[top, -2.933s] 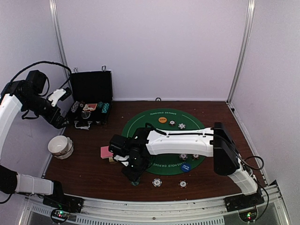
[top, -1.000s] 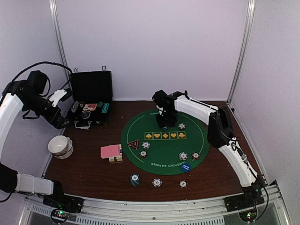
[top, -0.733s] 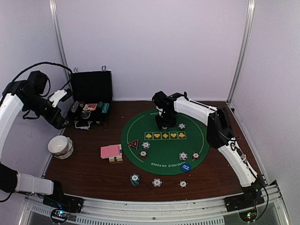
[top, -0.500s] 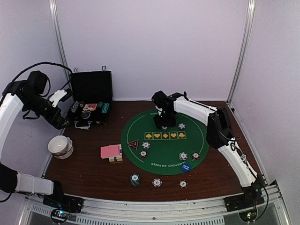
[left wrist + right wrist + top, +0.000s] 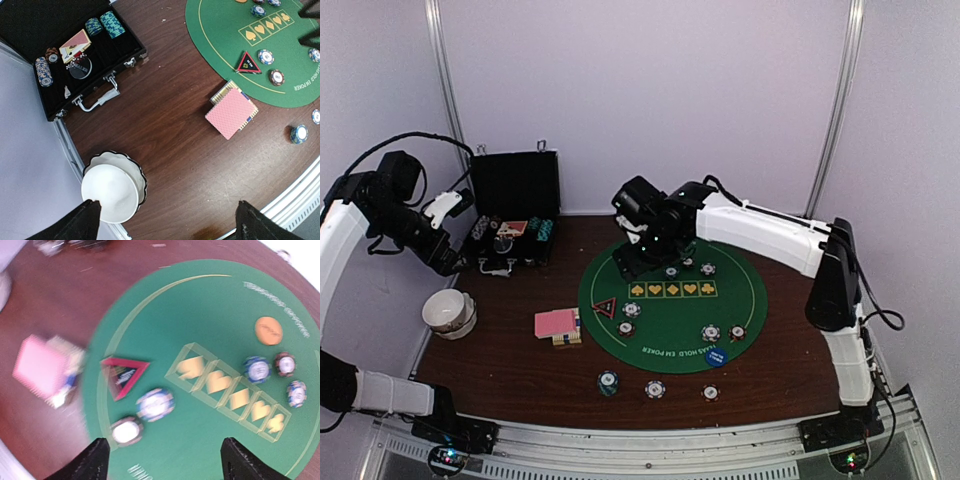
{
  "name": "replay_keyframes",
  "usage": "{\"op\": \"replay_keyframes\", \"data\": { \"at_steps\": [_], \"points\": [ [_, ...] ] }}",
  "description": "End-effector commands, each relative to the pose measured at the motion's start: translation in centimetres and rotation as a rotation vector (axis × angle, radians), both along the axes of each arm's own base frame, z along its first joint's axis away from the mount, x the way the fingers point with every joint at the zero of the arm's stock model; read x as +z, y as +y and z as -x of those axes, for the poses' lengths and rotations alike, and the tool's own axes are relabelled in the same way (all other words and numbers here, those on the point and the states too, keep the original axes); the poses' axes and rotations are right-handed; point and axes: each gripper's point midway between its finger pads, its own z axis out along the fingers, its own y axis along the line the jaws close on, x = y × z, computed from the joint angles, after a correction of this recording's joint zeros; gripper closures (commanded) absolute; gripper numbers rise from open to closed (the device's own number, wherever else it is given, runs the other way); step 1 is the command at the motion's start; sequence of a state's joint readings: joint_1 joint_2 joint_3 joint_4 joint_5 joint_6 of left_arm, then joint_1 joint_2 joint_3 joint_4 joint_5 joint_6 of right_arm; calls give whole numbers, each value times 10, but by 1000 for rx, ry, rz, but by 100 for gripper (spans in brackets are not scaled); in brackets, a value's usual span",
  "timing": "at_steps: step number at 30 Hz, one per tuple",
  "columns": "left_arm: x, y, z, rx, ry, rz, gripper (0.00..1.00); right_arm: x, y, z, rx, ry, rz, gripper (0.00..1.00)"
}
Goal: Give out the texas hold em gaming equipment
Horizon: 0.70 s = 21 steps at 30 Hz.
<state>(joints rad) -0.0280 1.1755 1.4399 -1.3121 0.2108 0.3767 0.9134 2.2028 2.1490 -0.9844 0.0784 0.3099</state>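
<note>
- You find the pink-red-backed card stack [image 5: 557, 325] lying flat on the bare tabletop [image 5: 500, 370], just left of the round green mat [image 5: 670, 345] and off its felt.
- The red-black triangle marker [image 5: 604, 307] sits on the mat at its left edge. Just right of it lies a blue-white chip [image 5: 631, 309], with a brown-red chip [image 5: 626, 328] a little nearer to you.
- On the far side of the mat, beyond the row of yellow suit symbols [image 5: 225, 392], three far chips [image 5: 257, 369] lie close together, with the orange disc [image 5: 268, 330] beside them.
- Toward the mat's near right, two right-hand chips [image 5: 711, 333] lie side by side. The blue disc [image 5: 717, 356] rests at the near rim.
- Off the mat, three chips line the near part of the tabletop: a teal chip [image 5: 608, 381] on the left, a middle chip [image 5: 655, 389] and a right-end chip [image 5: 710, 392].
- The black case [image 5: 510, 215] stands open at the far left. It holds teal chip stacks [image 5: 105, 25], a few cards [image 5: 75, 46] and a column of darker chips [image 5: 46, 70].
- The white bowl [image 5: 449, 312] sits near the left edge, nearer to you than the case.
- Your right pincer [image 5: 162, 441] hangs over the far-left part of the mat. Its fingers are spread wide with nothing between them.
- Your left pincer [image 5: 168, 203] hangs above the left side of the tabletop, near the bowl and the case. Its fingers are likewise spread and hold nothing.
</note>
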Motion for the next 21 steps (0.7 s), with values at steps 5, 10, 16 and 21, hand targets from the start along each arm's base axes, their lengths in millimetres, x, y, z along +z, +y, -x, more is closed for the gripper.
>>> {"op": "replay_keyframes", "data": {
  "at_steps": [5,10,16,21],
  "points": [
    [7,1,4,-6,-28,-11,2,-31,45,156,350,108,93,15],
    [5,1,6,-8,-25,-12,3,-58,47,207,482,187,161,16],
    [5,1,6,-5,-23,-8,2,-85,55,219,516,251,179,20],
    [7,1,5,-6,-23,-6,2,-100,62,216,524,259,197,21]
  ]
}}
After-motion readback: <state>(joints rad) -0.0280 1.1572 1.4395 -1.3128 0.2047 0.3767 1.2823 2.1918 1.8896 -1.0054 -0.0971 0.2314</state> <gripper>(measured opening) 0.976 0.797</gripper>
